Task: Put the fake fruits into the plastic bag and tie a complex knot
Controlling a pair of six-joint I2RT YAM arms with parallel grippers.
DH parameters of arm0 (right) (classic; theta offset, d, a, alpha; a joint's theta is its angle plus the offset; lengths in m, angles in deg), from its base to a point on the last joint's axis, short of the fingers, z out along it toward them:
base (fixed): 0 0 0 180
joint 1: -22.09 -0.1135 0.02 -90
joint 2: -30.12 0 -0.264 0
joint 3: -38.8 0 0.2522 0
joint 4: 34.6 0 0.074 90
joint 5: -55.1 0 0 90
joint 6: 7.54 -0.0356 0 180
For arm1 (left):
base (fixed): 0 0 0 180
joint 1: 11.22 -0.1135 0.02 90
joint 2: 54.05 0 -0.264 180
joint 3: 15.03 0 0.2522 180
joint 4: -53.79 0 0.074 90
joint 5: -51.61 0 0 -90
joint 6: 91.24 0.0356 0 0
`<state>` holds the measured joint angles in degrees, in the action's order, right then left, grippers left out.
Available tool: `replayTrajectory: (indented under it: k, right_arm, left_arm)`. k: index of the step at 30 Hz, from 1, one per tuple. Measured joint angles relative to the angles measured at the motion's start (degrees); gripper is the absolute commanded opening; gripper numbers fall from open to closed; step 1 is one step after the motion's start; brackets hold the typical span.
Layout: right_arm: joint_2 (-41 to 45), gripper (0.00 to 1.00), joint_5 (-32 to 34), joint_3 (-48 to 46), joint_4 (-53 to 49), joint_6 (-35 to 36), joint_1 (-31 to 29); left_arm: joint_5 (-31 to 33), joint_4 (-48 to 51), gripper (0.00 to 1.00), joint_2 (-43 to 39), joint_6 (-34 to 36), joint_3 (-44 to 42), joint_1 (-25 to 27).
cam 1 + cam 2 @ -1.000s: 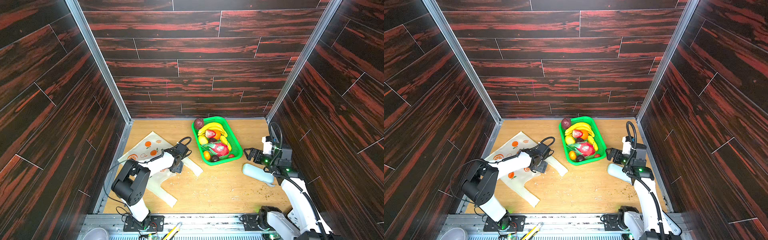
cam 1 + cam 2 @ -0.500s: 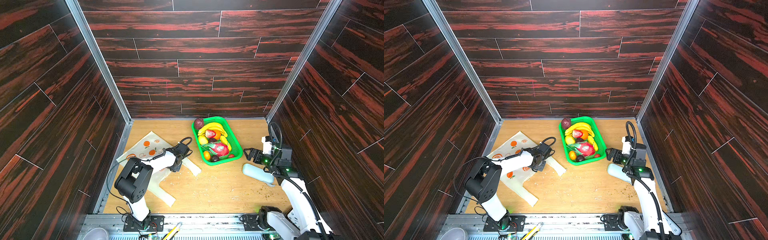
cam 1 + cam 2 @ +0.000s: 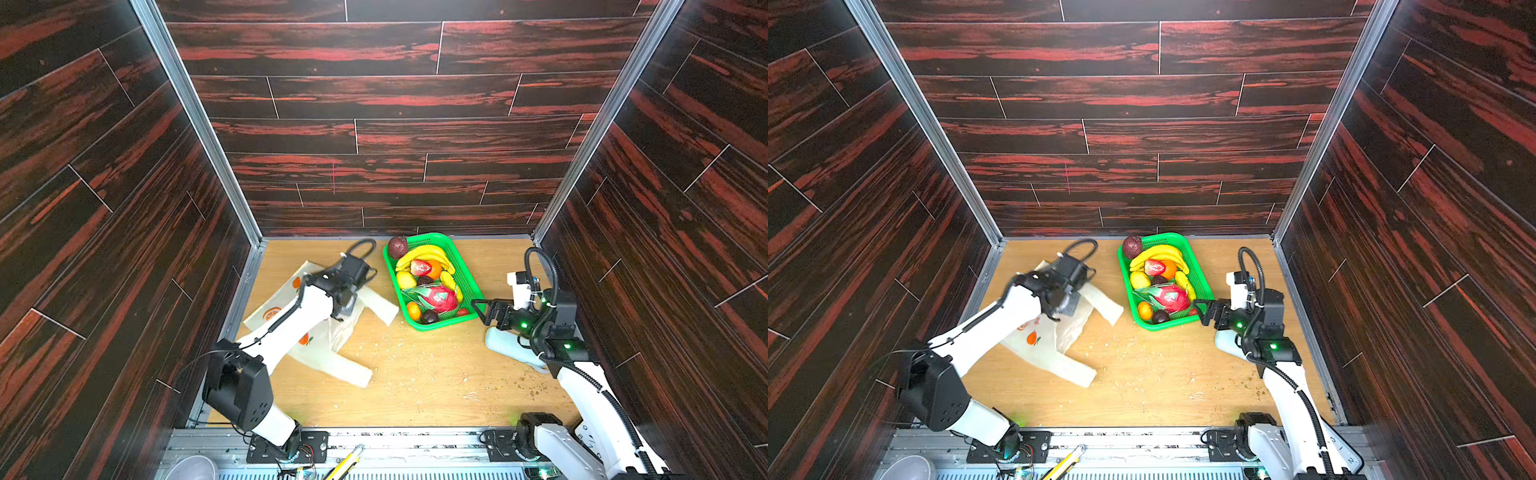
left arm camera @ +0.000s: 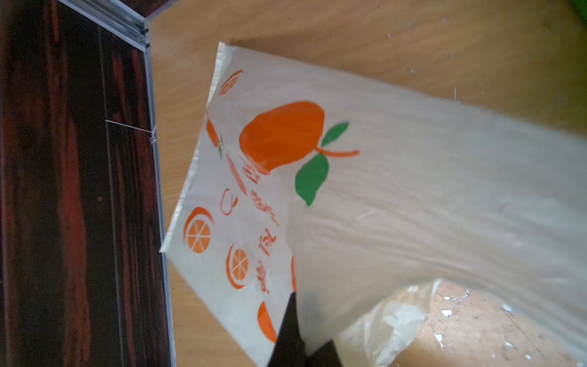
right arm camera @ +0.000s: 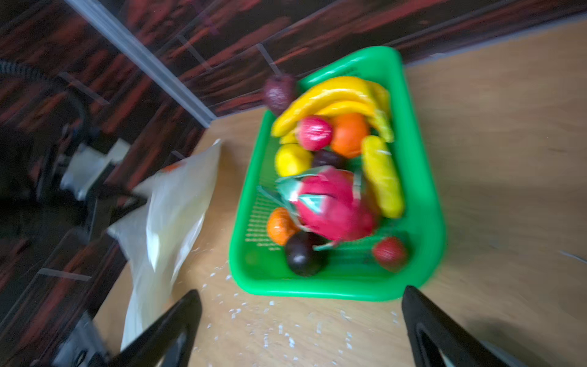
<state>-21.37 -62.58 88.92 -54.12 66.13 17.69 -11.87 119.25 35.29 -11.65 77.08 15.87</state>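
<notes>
Cream-white bag (image 4: 413, 190) with orange fruit prints, green mesh basket (image 5: 317, 290), dark red-streaked walls (image 3: 374, 95)

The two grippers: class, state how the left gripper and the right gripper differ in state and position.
The left gripper has its jaws shut, pinching the plastic bag; the right gripper has its jaws wide open, holding nothing. The left gripper is at the bag; the right gripper is beside the green basket, facing the fruits. Both have black jaws and are over the wooden table.
</notes>
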Motion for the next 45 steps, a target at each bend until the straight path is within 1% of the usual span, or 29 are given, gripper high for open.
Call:
replayTrajectory:
  k: [5, 8, 10, 13, 17, 21, 24, 28, 35, 42, 45]
  right_arm:
    - [0.50, 0.99, -0.35, -7.30, 12.28, -4.24, -7.89]
    - [-1.42, 0.99, 1.75, -10.95, 20.31, -6.54, -14.91]
    - [-4.76, 0.99, 4.61, -12.11, 26.56, -7.63, -21.03]
    - [-10.73, 0.99, 8.83, -13.18, 36.94, -9.44, -28.48]
    - [-20.20, 0.99, 13.62, -12.44, 48.70, -11.76, -35.06]
    - [-28.35, 0.99, 18.01, -8.72, 56.06, -13.88, -40.22]
    - [-33.27, 0.99, 21.44, -5.31, 60.85, -15.67, -43.01]
    - [-39.30, 0.99, 24.22, -1.31, 64.89, -17.86, -45.07]
    - [-46.29, 0.99, 28.24, 3.85, 67.28, -20.00, -47.08]
    - [-52.94, 0.99, 30.84, 9.25, 68.26, -22.84, -47.32]
    - [-54.55, 0.97, 32.65, 10.73, 68.43, -24.20, -47.34]
  left_arm:
    - [-4.42, 5.64, 0.00, -0.02, -0.63, 6.03, -2.80]
    - [-7.82, 7.74, 0.00, -0.04, -1.20, 8.83, -4.15]
    - [-10.43, 8.61, 0.00, -0.15, -1.75, 10.29, -4.98]
    - [-14.32, 8.79, 0.00, -0.50, -2.91, 11.54, -6.16]
    - [-19.06, 8.33, 0.00, -1.51, -4.28, 11.74, -7.30]
    - [-22.67, 7.50, 0.00, -1.75, -5.05, 12.28, -7.74]
    - [-24.26, 7.04, 0.00, -1.75, -5.16, 12.68, -7.80]
    - [-25.18, 6.88, 0.00, -1.75, -5.20, 12.87, -7.80]
    - [-26.91, 6.56, 0.00, -1.68, -4.94, 12.87, -7.80]
    - [-28.68, 6.47, 0.00, -1.64, -4.42, 12.85, -7.80]
    - [-28.98, 6.08, 0.00, -1.64, -4.37, 12.83, -7.80]
